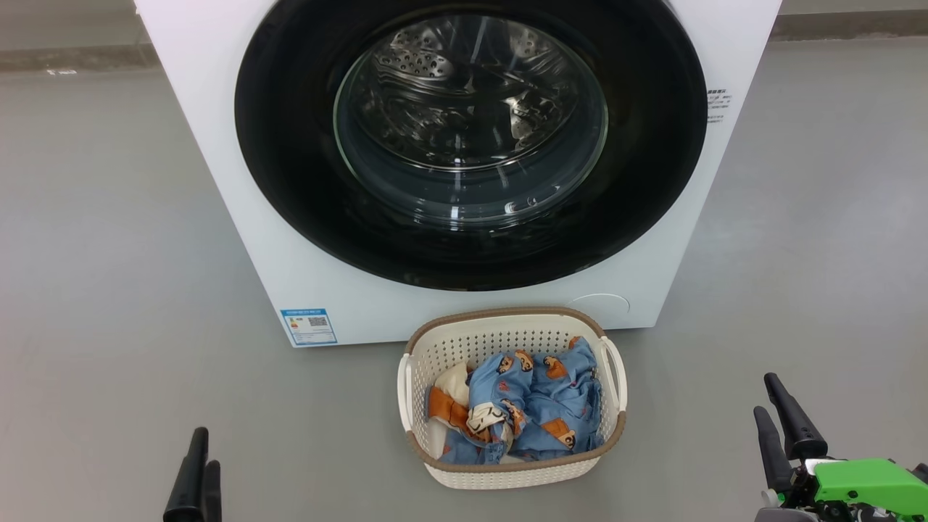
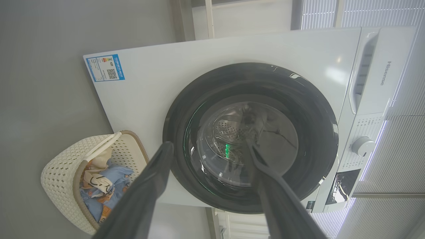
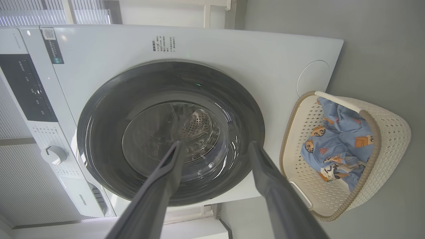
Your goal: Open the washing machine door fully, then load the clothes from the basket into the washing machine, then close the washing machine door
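Though untouched, basket (image 1: 507, 316) between left hand (image 1: 205, 449) and right hand (image 1: 765, 396)

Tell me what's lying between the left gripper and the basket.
Nothing: in the head view, bare grey floor is all that separates the left gripper from the basket.
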Tool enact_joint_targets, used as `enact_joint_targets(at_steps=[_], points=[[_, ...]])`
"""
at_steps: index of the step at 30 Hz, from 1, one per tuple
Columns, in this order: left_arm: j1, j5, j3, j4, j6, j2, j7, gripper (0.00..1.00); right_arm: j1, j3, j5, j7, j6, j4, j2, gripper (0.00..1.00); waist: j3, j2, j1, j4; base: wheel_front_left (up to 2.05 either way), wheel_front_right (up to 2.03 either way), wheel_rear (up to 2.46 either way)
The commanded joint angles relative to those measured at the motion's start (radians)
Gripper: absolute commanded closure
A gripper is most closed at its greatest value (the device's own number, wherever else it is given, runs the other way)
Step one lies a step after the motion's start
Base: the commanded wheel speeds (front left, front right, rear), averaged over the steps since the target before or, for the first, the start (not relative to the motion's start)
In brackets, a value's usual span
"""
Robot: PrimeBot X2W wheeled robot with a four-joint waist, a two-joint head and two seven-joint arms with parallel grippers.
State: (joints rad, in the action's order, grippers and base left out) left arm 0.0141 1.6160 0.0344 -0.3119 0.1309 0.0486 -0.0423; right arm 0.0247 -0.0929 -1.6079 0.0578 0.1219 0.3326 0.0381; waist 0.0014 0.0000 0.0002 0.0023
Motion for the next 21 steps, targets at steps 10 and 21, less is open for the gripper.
enact_joint_targets(at_steps=[10, 21], points=[[0.031, -0.124, 0.011, 0.054, 0.000, 0.024, 0.034, 0.00, 0.051, 0.024, 0.088, -0.040, 0.002, -0.034, 0.036, 0.00, 0.002, 0.0000, -0.0001, 0.002, 0.00, 0.00, 0.00], [0.034, -0.294, 0.012, 0.068, 0.000, 0.028, 0.064, 0.00, 0.062, 0.051, 0.256, -0.071, 0.003, -0.043, 0.056, 0.00, 0.004, 0.0000, -0.0001, 0.005, 0.00, 0.00, 0.00]])
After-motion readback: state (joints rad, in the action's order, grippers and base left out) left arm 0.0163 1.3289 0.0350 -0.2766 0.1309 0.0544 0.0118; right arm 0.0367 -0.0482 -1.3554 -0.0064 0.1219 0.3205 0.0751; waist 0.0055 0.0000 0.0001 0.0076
